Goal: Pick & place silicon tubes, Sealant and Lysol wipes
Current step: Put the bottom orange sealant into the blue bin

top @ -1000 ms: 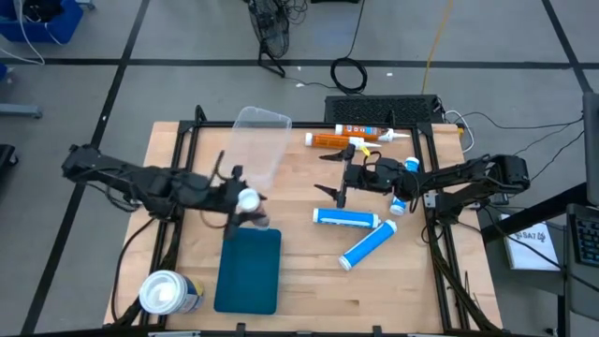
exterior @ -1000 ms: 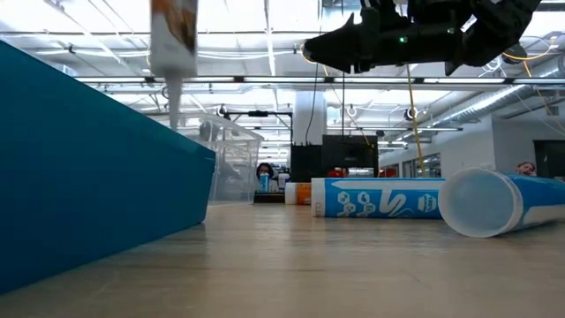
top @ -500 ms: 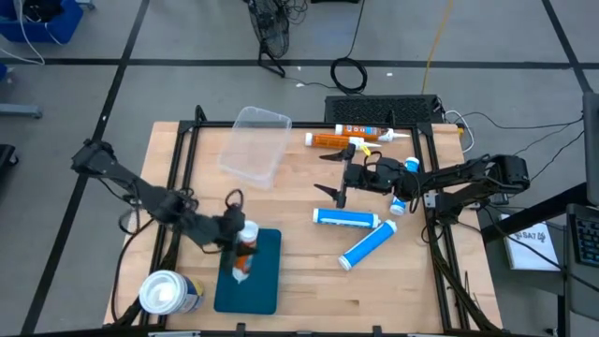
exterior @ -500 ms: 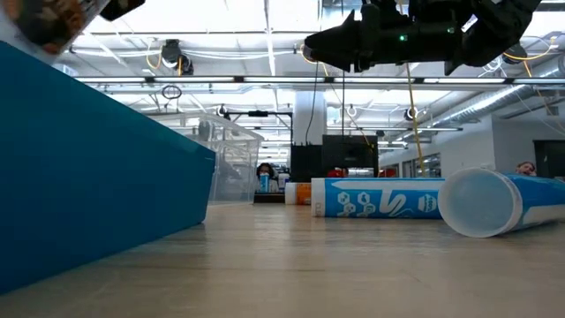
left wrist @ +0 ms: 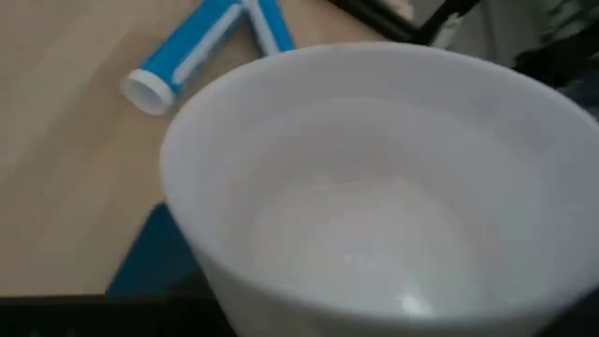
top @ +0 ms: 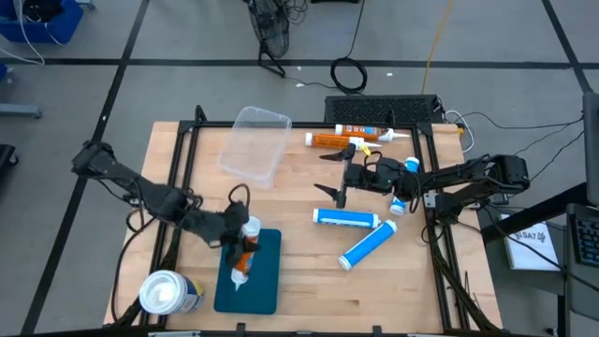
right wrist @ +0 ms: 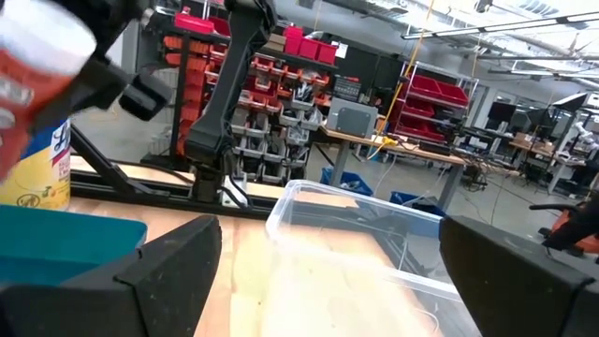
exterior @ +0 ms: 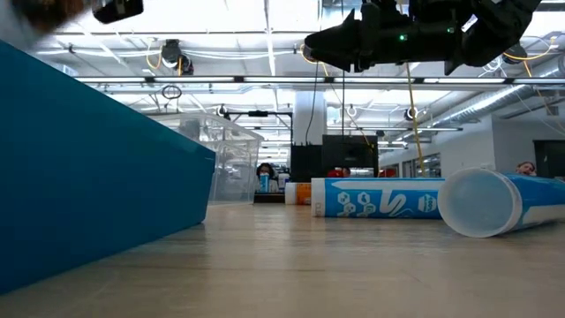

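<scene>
My left gripper (top: 234,231) is shut on an orange sealant tube (top: 244,255) that slants over the teal bin (top: 262,281). The tube's white base fills the left wrist view (left wrist: 374,187). The Lysol wipes (top: 168,293) stand upright on the table at the near left, beside the bin. Three blue silicone tubes (top: 346,218) (top: 368,245) lie on their sides on the table at the right. Two more orange tubes lie at the far side. My right gripper (top: 335,178) hangs open and empty above the table, beyond the blue tubes. My left gripper holds the orange tube near its white base end (top: 250,229), coming at it from the table's left with the fingers across the tube. The tube slants with its nozzle (top: 239,279) lower and toward the near edge, over the bin. The tube hides the fingers in the wrist view.
A clear plastic container (top: 255,140) sits on the table at the far left of centre. A black metal frame (top: 178,150) borders the table. A dark keyboard-like box (top: 384,108) lies beyond the far edge.
My left gripper has carried the orange tube from near the clear container toward the near edge, to over the teal bin, and has come down. The tube has tipped from hanging nozzle-down to slanting, nozzle toward the near edge.
</scene>
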You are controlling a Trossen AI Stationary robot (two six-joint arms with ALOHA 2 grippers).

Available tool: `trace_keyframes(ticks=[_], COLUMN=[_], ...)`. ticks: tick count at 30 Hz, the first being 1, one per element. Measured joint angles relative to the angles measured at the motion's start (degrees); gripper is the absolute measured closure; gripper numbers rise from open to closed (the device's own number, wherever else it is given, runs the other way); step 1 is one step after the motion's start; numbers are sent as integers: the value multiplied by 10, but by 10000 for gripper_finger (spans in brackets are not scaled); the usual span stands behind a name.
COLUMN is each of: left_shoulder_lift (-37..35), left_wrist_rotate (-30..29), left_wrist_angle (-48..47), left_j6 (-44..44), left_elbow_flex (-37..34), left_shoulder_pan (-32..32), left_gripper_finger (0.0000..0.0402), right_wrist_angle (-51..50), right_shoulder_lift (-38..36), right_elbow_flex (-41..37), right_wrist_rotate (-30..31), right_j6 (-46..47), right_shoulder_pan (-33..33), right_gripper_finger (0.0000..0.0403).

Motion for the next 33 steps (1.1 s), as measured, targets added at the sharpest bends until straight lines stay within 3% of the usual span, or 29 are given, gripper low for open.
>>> trace_keyframes(ticks=[4,6,12,17,23,33], left_shoulder_lift=[-7,-6,8,37,94,186], left_wrist_rotate=[148,195,197,183,213,308], left_wrist_angle=[-40,-75,-75,-69,-61,-100], left_j6=[-110,-190,-370,-506,-547,-550], left_elbow_flex=[25,26,-12,-25,-26,-26], left_shoulder_pan=[57,82,94,63,29,39], left_gripper_finger=[206,206,206,206,206,206], right_wrist_angle=[4,4,4,2,-7,-7], right_shoulder_lift=[0,0,0,0,-4,-5], right_elbow_flex=[0,0,0,0,0,0], right_wrist_rotate=[2,2,2,2,1,0], right_j6=[15,25,35,28,16,13], right_shoulder_pan=[0,0,0,0,0,0], right_gripper_finger=[28,28,28,36,52,67])
